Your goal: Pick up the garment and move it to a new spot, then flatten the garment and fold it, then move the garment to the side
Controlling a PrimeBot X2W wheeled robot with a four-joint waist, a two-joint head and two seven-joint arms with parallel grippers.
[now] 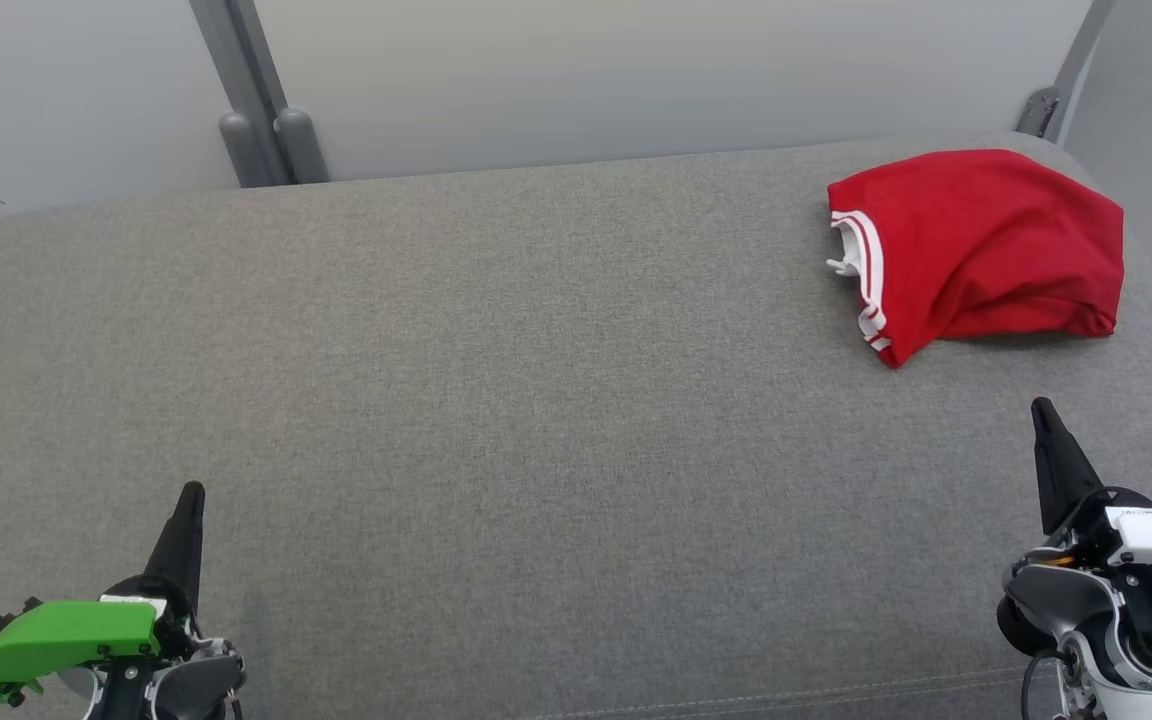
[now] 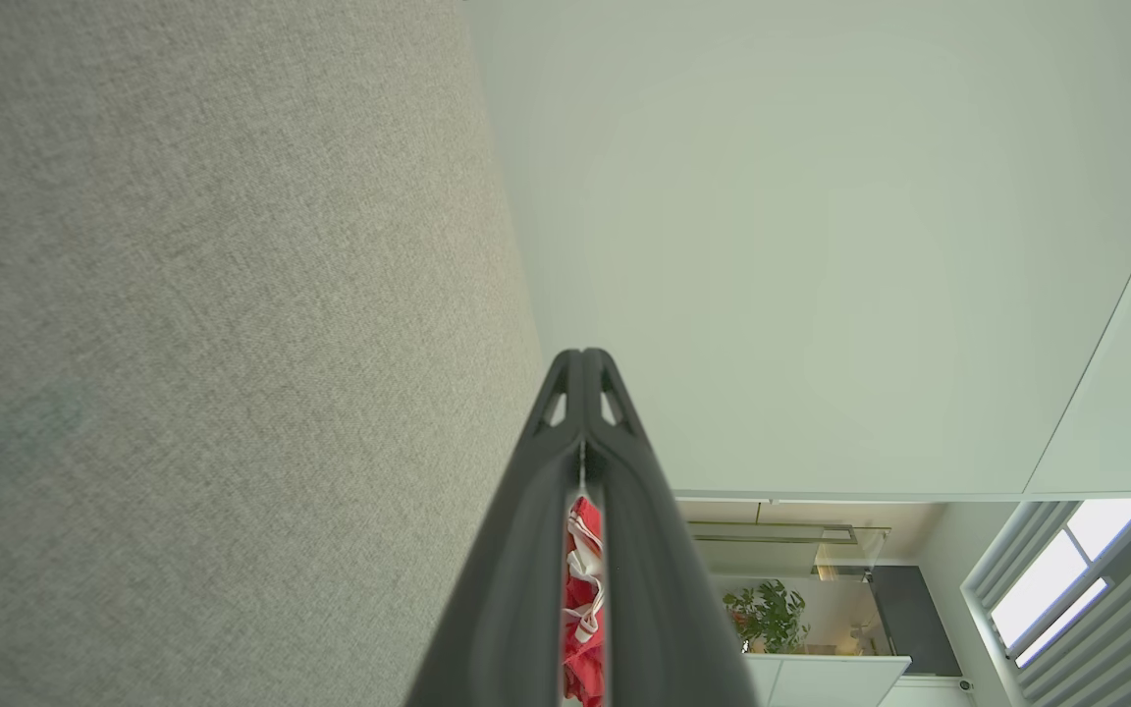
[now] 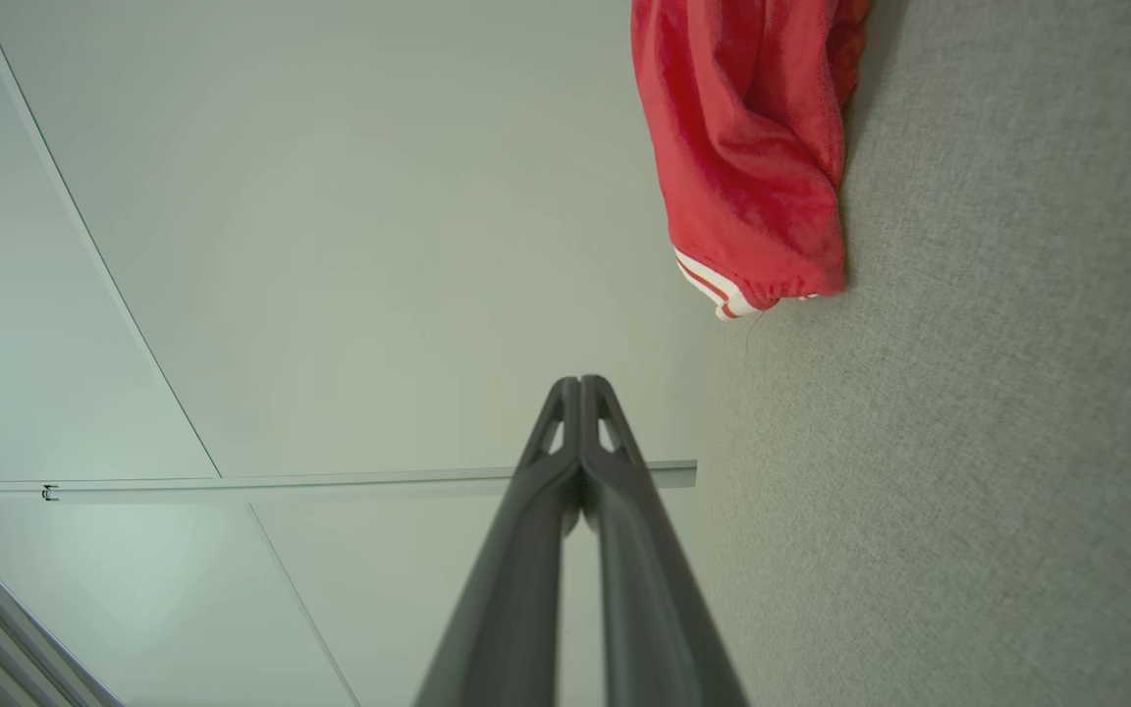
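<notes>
The garment [image 1: 981, 250] is red with white-striped trim, lying in a folded bundle at the far right of the grey cushioned surface [image 1: 496, 400]. In the right wrist view the garment [image 3: 752, 147] lies ahead and to the right of my fingers. My right gripper [image 1: 1042, 410] is shut and empty, a short way in front of the garment. At the lower left my left gripper [image 1: 192, 492] is shut too, far from the garment. In the left wrist view a strip of red and white garment [image 2: 583, 599] shows through the slit between the closed fingers [image 2: 644, 550].
Pale wall panels [image 1: 636, 80] and grey posts [image 1: 266, 130] stand behind the surface. The surface's right edge runs just past the garment. A potted plant [image 2: 772, 614] and window blinds [image 2: 1076, 579] show far off in the left wrist view.
</notes>
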